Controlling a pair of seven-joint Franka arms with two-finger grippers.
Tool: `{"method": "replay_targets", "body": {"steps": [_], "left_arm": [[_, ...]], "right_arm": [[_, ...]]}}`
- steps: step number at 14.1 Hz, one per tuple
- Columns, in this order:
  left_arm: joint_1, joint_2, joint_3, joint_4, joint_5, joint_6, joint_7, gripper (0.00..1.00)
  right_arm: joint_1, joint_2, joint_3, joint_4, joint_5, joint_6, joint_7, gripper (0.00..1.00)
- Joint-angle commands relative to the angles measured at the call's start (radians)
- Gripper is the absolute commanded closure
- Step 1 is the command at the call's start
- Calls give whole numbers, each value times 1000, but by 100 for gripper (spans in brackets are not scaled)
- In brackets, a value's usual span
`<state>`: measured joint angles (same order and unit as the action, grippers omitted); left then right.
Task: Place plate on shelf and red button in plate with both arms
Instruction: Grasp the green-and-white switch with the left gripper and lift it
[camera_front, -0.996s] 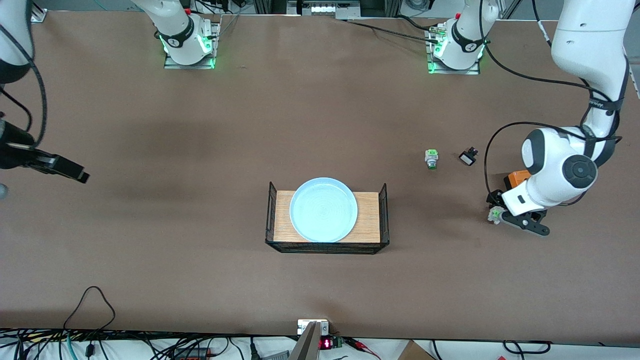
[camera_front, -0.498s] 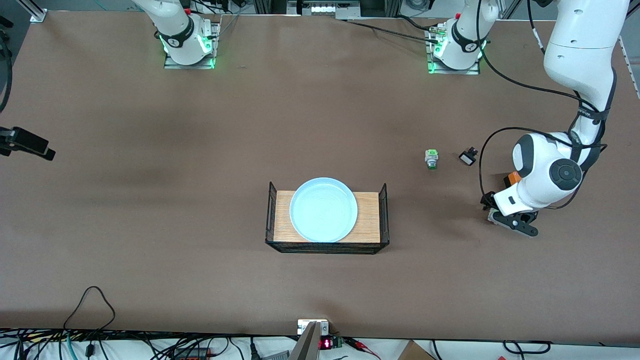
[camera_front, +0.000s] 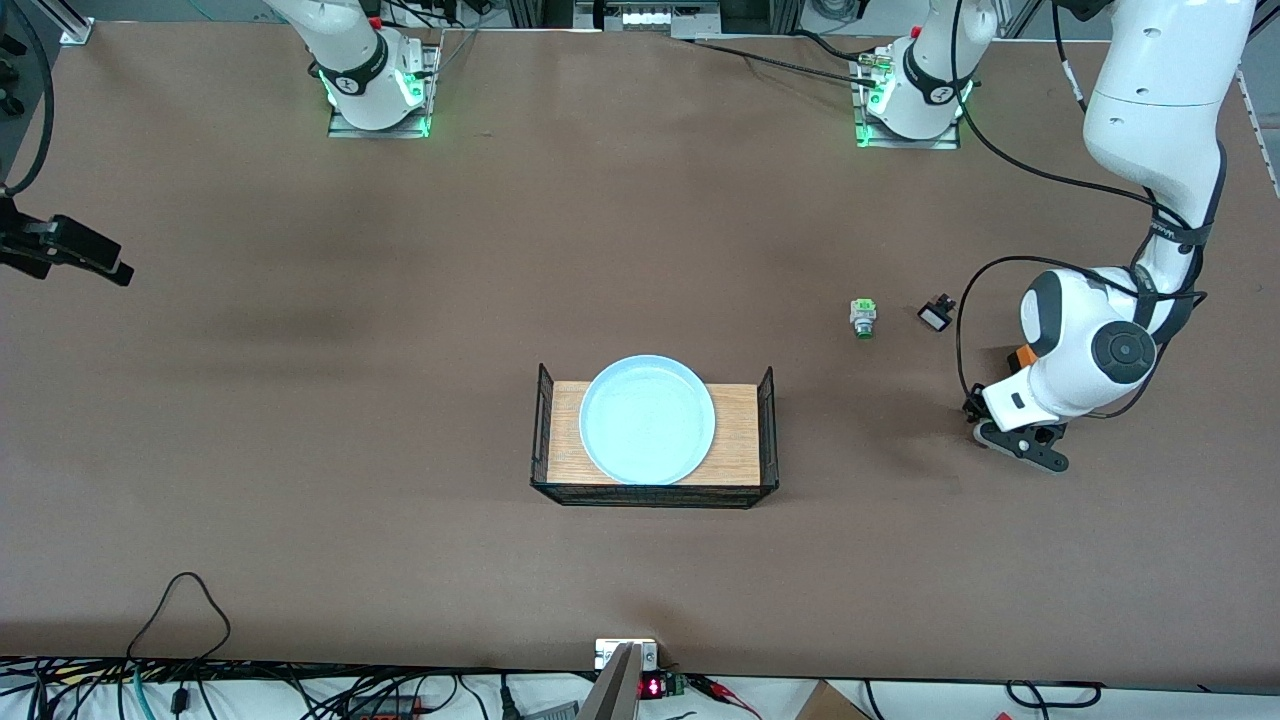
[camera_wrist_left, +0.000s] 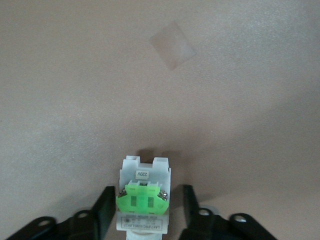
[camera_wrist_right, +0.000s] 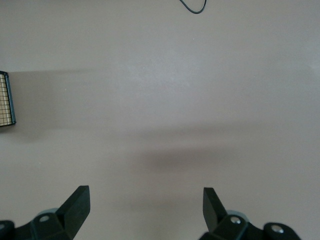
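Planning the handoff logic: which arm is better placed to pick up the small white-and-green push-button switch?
Left. The left gripper already straddles the white-and-green push-button switch on the brown table, a finger on each side. The right gripper hangs open over bare table at the right arm's end.

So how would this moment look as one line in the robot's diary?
left gripper: astride red button on table | right gripper: open, waiting over bare table | plate: in basket

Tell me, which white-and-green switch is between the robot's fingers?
The red button, down at the left arm's end of the table, sits between the left gripper fingers. The other switch stands alone on the table, beside a small black part.
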<state>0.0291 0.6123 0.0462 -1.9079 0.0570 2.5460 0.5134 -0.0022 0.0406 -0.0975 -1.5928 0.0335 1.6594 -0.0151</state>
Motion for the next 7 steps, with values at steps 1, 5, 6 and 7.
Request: {"method": "replay_targets", "body": {"steps": [1, 5, 6, 7], "left_arm": [[2, -14, -5, 12, 12, -15, 86, 79], [-9, -36, -12, 169, 12, -269, 85, 83], [-15, -36, -15, 240, 12, -365, 85, 83], [-30, -36, -25, 319, 6, -482, 82, 83]], "right_arm": [[1, -16, 5, 7, -12, -30, -8, 0], [1, -11, 5, 25, -18, -30, -16, 0], [1, -11, 4, 37, -15, -32, -20, 0], [1, -11, 2, 39, -8, -33, -25, 0]]}}
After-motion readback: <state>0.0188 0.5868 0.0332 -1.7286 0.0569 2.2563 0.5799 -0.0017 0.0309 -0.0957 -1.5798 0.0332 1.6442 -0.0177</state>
